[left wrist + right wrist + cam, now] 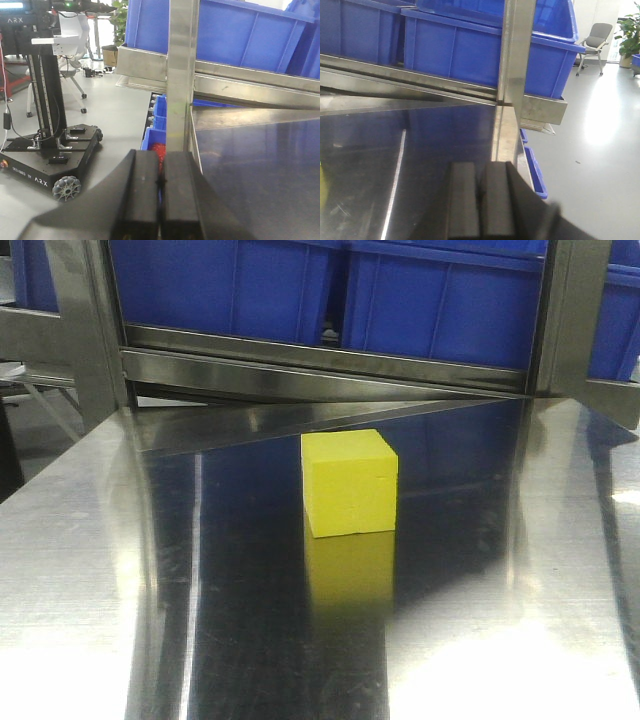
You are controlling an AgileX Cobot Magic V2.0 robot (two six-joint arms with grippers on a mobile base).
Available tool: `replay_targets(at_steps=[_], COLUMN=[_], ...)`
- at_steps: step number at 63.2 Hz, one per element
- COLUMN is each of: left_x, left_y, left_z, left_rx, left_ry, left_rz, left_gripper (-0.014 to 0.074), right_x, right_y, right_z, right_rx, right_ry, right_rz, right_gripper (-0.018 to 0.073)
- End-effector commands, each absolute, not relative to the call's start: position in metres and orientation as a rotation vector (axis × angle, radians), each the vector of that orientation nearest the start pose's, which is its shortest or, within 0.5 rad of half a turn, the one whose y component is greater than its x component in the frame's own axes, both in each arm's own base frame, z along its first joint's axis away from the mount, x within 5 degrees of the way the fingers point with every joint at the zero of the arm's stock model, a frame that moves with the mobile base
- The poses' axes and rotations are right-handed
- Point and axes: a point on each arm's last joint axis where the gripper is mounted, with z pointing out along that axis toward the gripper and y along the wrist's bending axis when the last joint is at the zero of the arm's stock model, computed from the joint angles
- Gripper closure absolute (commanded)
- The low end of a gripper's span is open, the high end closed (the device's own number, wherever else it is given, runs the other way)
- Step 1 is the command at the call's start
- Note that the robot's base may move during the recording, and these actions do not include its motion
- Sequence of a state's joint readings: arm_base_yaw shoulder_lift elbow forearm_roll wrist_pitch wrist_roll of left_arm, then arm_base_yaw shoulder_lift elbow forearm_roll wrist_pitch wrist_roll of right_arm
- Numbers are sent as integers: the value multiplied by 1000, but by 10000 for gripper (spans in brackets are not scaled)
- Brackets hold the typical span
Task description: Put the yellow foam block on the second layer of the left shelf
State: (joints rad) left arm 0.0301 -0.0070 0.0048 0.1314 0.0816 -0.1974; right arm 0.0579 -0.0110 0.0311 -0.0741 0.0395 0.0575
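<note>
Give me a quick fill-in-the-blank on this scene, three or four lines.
The foam block on the steel surface is ____ in colour.
The bins behind it are ____.
The left claw and the right claw are both fully ____.
The block is held by ____ claw.
Missing words: yellow; blue; shut; neither.

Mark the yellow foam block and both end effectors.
yellow foam block (350,495), front-facing view, front face.
left end effector (161,165), left wrist view, seam between shut fingertips.
right end effector (481,172), right wrist view, seam between shut fingertips.
</note>
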Motion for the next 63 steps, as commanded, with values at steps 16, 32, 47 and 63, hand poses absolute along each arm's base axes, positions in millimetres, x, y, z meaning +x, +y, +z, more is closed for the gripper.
replay_targets(at_steps=[16, 32, 47, 63], left_x=[58, 58, 58, 58], left_y=[2, 2, 2, 2], left_z=[203, 203, 203, 203], left_rx=[-77, -77, -77, -77], left_ry=[1513, 1513, 1513, 1513], left_rz=[-34, -34, -34, -34], left_gripper=[460, 460, 460, 460], right_x=[54, 53, 43, 66], right_y=[3, 3, 2, 2], right_z=[217, 221, 279, 334], right_rx=[-56, -56, -49, -39], right_ry=[1412, 1396, 1309, 1513], right_rz=[31, 31, 29, 24], right_gripper=[503, 503, 503, 503])
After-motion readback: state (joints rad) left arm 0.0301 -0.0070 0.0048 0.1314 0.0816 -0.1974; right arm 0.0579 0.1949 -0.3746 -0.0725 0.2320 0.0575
